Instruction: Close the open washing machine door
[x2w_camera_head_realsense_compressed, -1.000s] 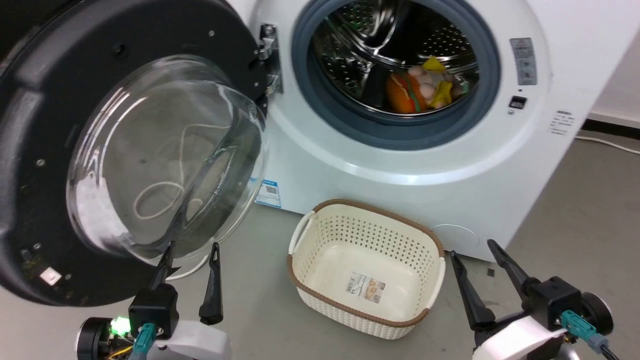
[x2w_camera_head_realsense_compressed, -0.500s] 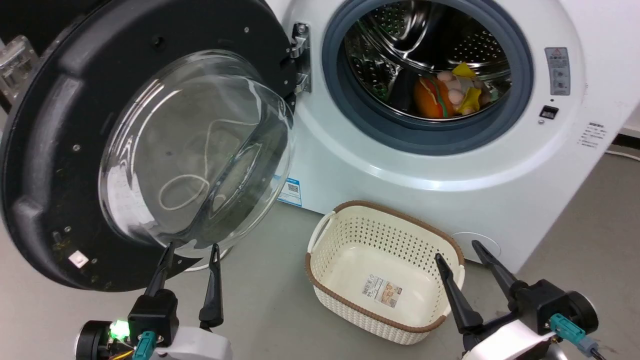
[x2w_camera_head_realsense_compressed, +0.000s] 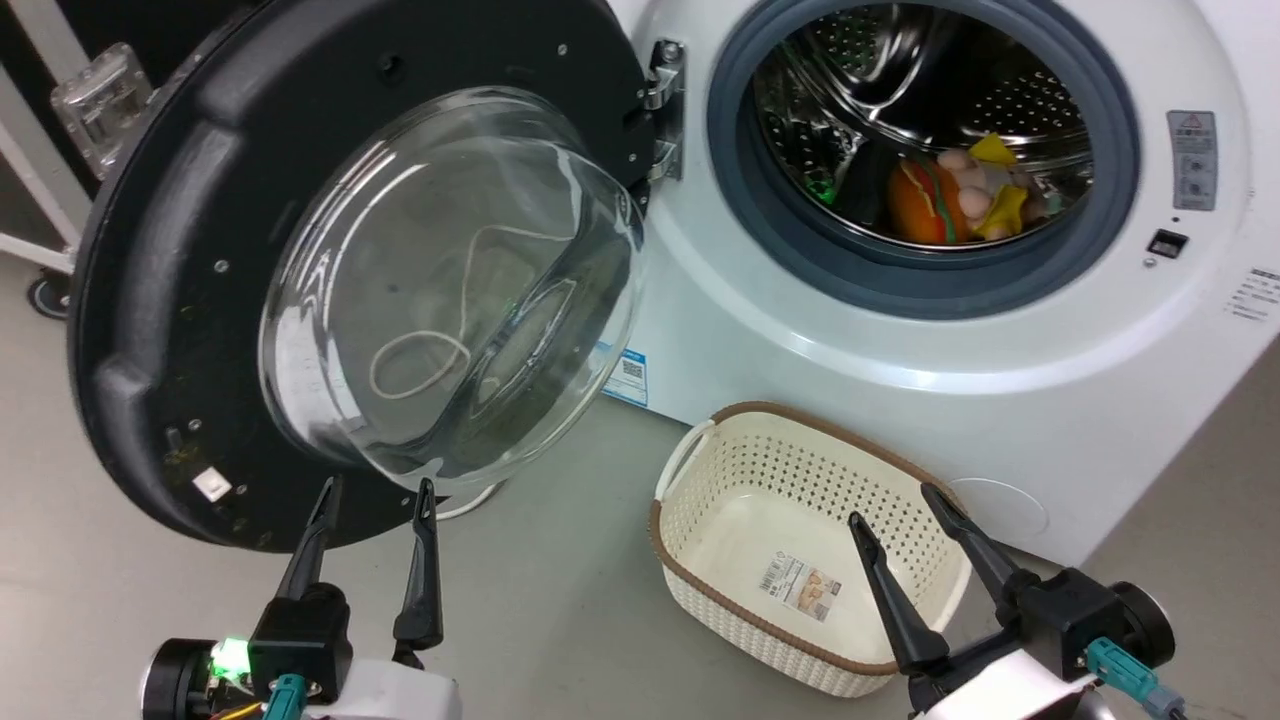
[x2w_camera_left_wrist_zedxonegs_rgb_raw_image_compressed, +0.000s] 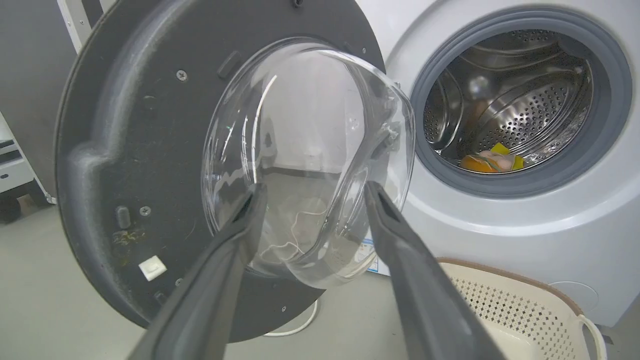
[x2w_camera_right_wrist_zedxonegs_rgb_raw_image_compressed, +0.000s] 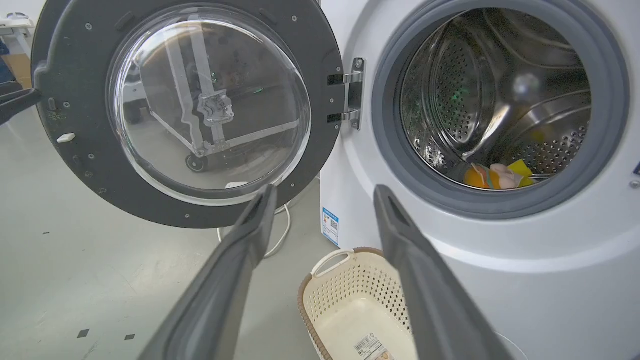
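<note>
washing machine door (x2w_camera_head_realsense_compressed: 170, 250) open leftward, inner face toward camera

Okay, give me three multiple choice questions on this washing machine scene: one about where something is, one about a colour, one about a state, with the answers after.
1. Where is the cream basket?
A. Inside the machine
B. On the floor in front of the washing machine
C. On top of the machine

2. What colour is the rim of the washing machine door?
A. White
B. Blue
C. Black

3. How is the left gripper?
A. Open, holding nothing
B. Shut on the door's rim
C. Shut on the basket's handle

Answers:
1 B, the basket stands on the grey floor before the machine's white front.
2 C, the wide rim around the clear glass bowl is black.
3 A, its two fingers stand wide apart, gripping nothing.
</note>
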